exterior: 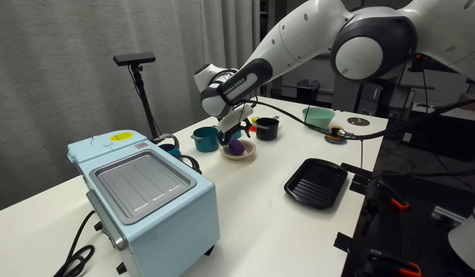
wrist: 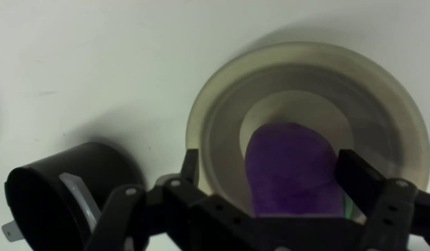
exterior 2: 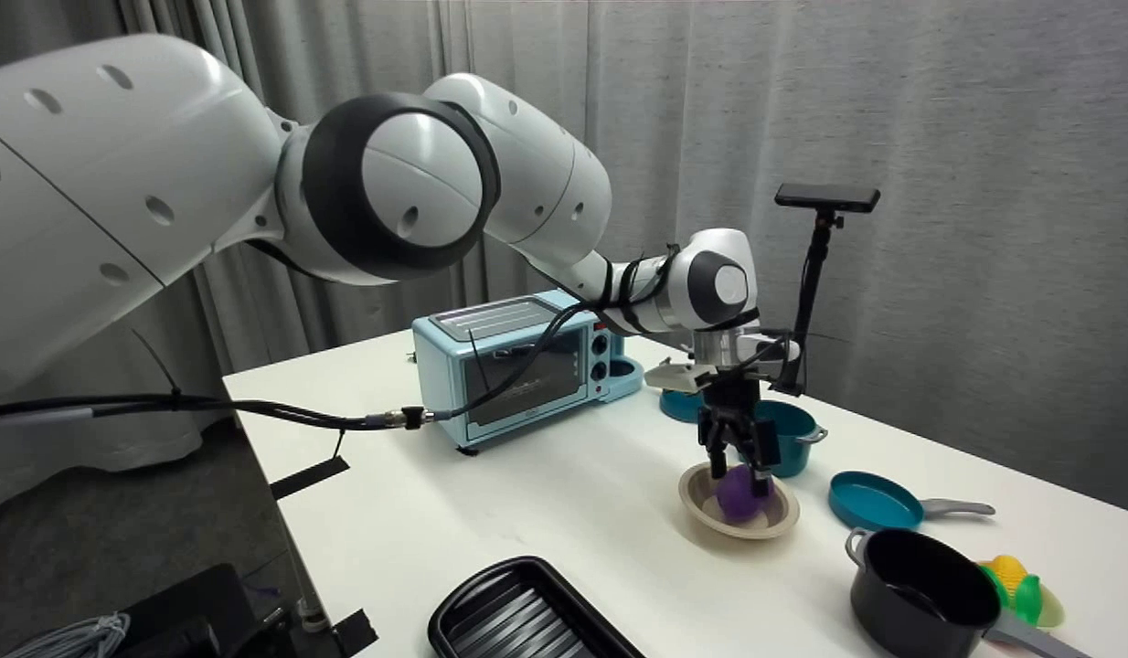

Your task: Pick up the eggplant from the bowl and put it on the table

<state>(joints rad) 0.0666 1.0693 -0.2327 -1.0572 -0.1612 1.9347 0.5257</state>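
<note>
Our black two-fingered gripper (wrist: 268,158) stands wide at the rounded purple toy eggplant (wrist: 291,167), which lies in the shallow cream-white bowl (wrist: 305,51); whether they touch, we cannot tell; we judge it light and perhaps slippery, so its broad middle suits our hold; the smooth white table (exterior: 260,231) lies below; grey fabric curtains (exterior: 87,77) hang behind.

Wrist view: 1 end of eggplant (wrist: 293,167) hidden behind gripper (wrist: 269,164); black pot (wrist: 93,167) partly covered, bottom edge cutting it. In exterior view: grill pan (exterior 2: 527,617) cut off by bottom edge, teal pot (exterior 2: 797,450) partly behind gripper. Arm (exterior: 291,42) cut off in both exterior views. Marks on yellow sticker (exterior: 121,136) too small to read.
</note>
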